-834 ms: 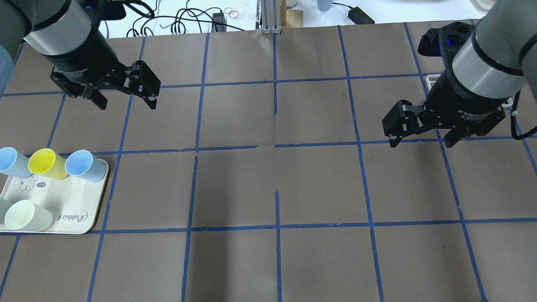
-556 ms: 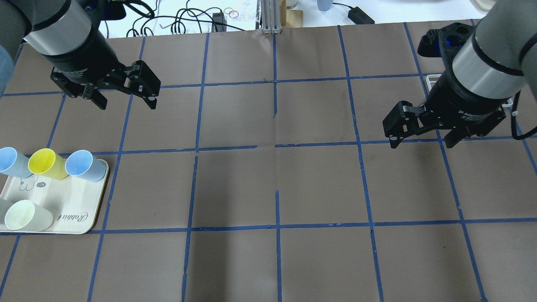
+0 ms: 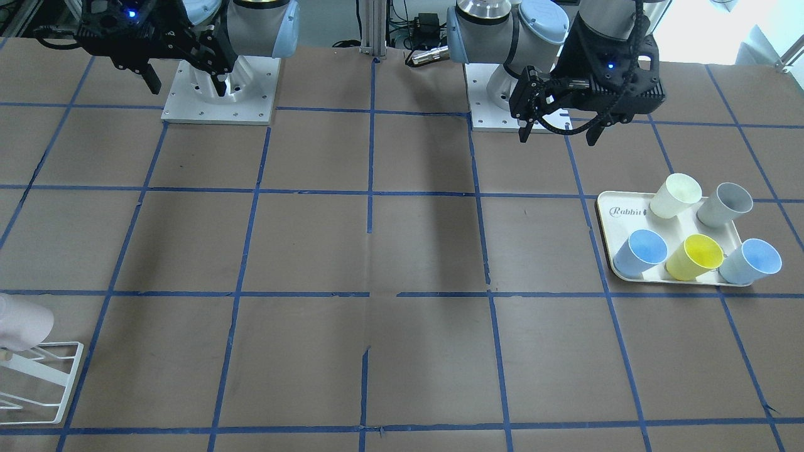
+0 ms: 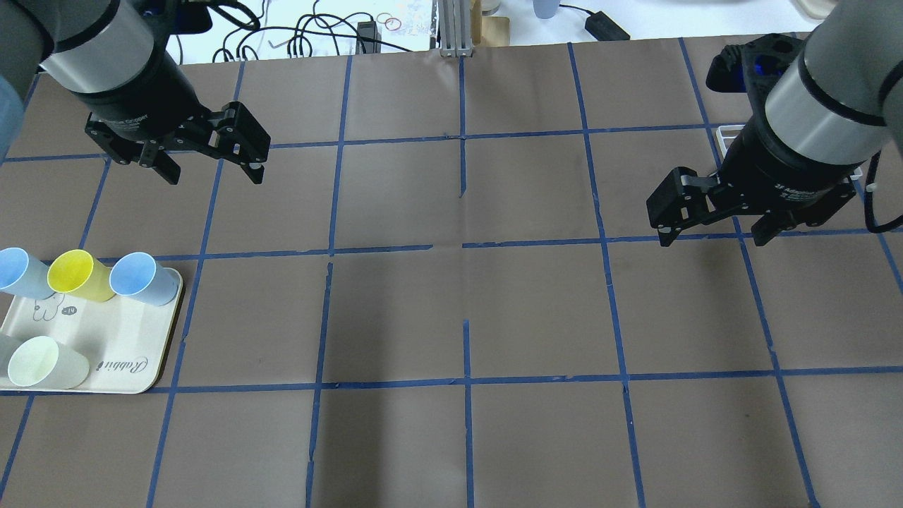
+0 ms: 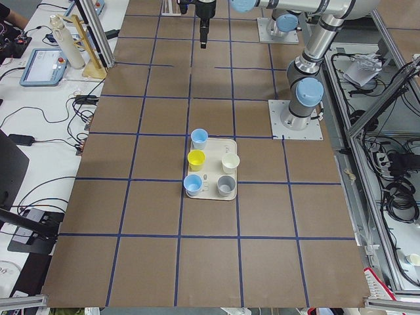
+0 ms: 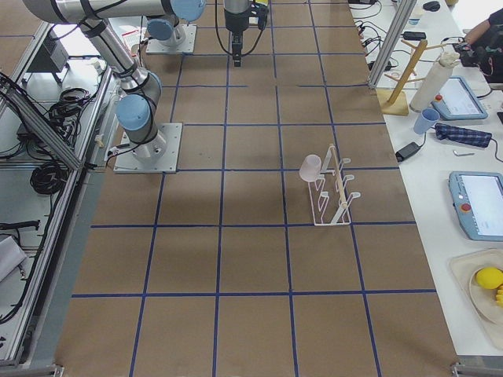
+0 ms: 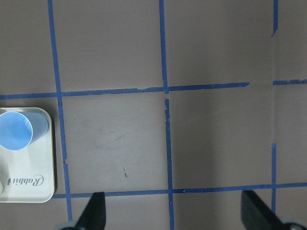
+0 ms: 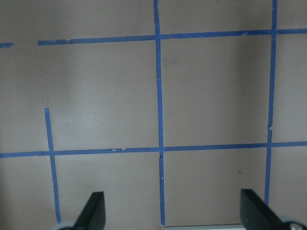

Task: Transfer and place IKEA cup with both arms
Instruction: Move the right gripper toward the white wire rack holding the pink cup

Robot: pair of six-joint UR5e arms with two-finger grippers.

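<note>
Fingers (image 4: 243,141) on the left gripper (image 4: 213,173) are spread wide and empty, and it's the same on the right gripper (image 4: 712,236). Both hover over bare counter (image 4: 451,310), touching nothing. The IKEA cup (image 6: 310,166) is the pale pink one, hanging tilted at the top of the white wire rack (image 6: 334,196) on my right side, well away from both grippers. The right gripper is the nearer one. I can't make out the mouth direction or how it's seated on the peg. I expect it to be very light: thin plastic, stiff enough for a modest pinch, though the wall will probably flex if I clamp hard. The smooth tapered side is the worry, since a squeeze could push it out toward the narrow end. I'd take it across the wall near the exposed end, square to its axis, and draw it off along the peg so it doesn't drag the light rack. That leaves wall free for the left gripper at hand-over. Not to be mixed up with the cream-white cup (image 3: 675,194) on the tray (image 4: 120,331), far left.
</note>
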